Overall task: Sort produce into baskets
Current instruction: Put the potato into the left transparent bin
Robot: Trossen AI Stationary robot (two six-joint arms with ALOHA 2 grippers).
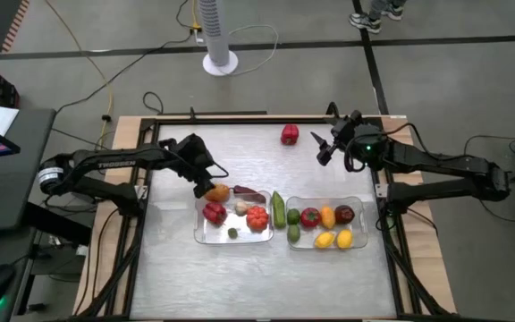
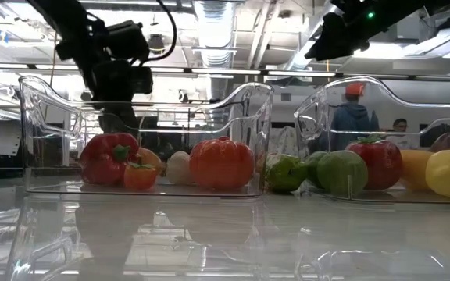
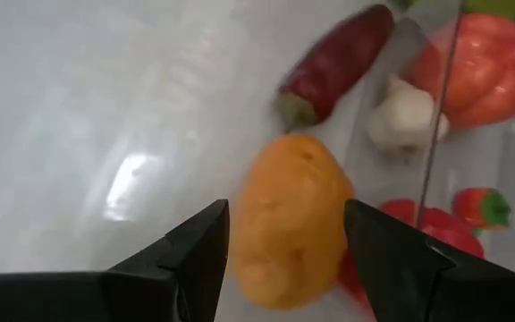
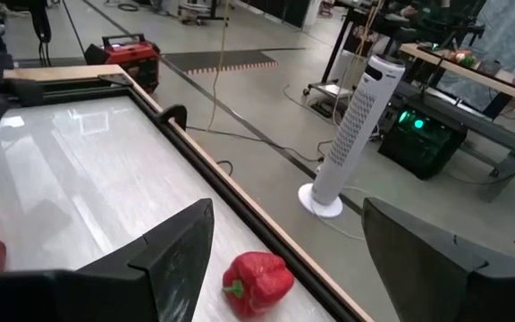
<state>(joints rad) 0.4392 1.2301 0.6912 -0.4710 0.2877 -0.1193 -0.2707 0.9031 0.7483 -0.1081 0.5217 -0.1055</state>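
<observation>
My left gripper (image 1: pixel 207 189) is shut on an orange potato-like piece (image 1: pixel 218 191) at the far left corner of the left clear basket (image 1: pixel 197 236). That basket holds a red pepper (image 1: pixel 214 212), a white bulb (image 1: pixel 240 207) and an orange-red pumpkin (image 1: pixel 257 217). A dark red chili (image 3: pixel 333 63) lies at its far rim. A green cucumber (image 1: pixel 279 209) lies between the baskets. The right basket (image 1: pixel 365 241) holds green, red and yellow fruits. My right gripper (image 1: pixel 323 150) is open and empty, raised over the table's far right. A red pepper (image 1: pixel 290 135) lies on the table beside it. My left gripper pinches the orange piece by its two long sides (image 3: pixel 240 241) between its two fingers (image 3: pixel 199 255), at the end nearer the wrist. The fingers slant down from the table's left and lie along the piece. I cannot tell whether the piece touches the table or basket.
The raised black frame (image 1: pixel 240 117) edges the table. The table's near half and far left (image 1: pixel 231 152) are bare. A white fan post (image 1: pixel 219 36) stands on the floor beyond the far edge. People (image 2: pixel 352 117) show in the room behind.
</observation>
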